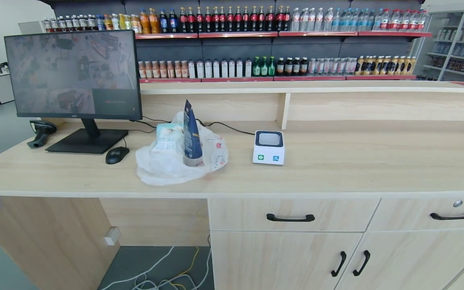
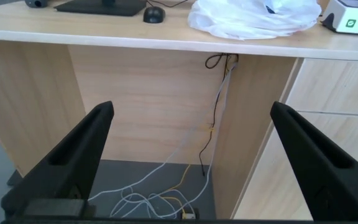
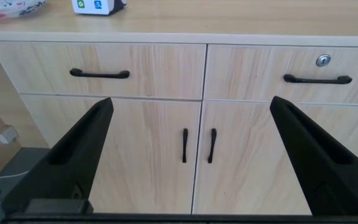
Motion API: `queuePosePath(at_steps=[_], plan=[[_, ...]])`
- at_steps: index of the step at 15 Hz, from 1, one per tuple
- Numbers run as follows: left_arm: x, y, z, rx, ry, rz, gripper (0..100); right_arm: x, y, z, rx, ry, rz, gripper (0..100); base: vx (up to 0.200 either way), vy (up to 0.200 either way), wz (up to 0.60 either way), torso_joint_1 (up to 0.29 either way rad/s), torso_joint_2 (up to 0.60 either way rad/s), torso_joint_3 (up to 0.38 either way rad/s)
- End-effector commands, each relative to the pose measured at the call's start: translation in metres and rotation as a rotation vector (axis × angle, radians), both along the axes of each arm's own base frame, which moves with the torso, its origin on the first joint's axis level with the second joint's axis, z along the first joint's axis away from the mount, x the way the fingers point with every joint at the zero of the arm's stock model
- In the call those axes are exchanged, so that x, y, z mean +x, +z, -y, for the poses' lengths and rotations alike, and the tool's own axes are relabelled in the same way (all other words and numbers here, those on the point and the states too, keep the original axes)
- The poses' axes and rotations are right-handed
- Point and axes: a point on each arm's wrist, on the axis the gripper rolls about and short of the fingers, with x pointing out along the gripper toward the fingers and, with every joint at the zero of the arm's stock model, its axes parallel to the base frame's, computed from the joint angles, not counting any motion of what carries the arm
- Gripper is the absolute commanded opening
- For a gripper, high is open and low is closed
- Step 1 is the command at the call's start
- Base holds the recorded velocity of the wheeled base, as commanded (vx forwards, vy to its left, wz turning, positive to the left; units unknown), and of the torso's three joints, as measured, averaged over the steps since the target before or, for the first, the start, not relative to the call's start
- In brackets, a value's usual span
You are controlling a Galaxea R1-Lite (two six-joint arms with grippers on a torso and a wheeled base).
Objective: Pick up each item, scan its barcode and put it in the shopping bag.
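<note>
A white plastic shopping bag [image 1: 175, 161] lies on the wooden counter [image 1: 336, 169], left of centre. A dark blue pouch [image 1: 192, 137] stands upright in it beside a pale packet [image 1: 168, 139]. A white box scanner [image 1: 269, 147] sits just right of the bag. My left gripper [image 2: 191, 107] is open, below counter height, facing the open space under the counter, with the bag [image 2: 253, 17] above it. My right gripper [image 3: 191, 107] is open and empty, facing the drawers below the scanner [image 3: 98, 6].
A monitor [image 1: 73, 74], a mouse [image 1: 117, 154] and a handheld scanner [image 1: 40, 133] stand at the counter's left. Drawers [image 1: 290, 215] and cabinet doors [image 3: 197, 155] lie under the right part. Loose cables [image 2: 166, 199] hang under the left part. Bottle shelves [image 1: 276, 44] stand behind.
</note>
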Motion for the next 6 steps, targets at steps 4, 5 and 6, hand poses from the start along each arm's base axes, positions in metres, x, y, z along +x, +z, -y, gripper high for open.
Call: queuePosePath(at_steps=[4,5,6], plan=[[0.0,-0.0001,0.0,0.0,0.0,0.0,100,0.0001,0.0,0.0,-0.004,0.0,-0.001,100,0.0,0.0,0.0,0.0,0.0,0.0],[0.0,-0.0001,0.0,0.0,0.0,0.0,100,0.0001,0.0,0.0,-0.004,0.0,-0.001,100,0.0,0.0,0.0,0.0,0.0,0.0],[0.0,-0.0001,0.0,0.0,0.0,0.0,100,0.0001,0.0,0.0,-0.002,0.0,-0.001,100,0.0,0.0,0.0,0.0,0.0,0.0]])
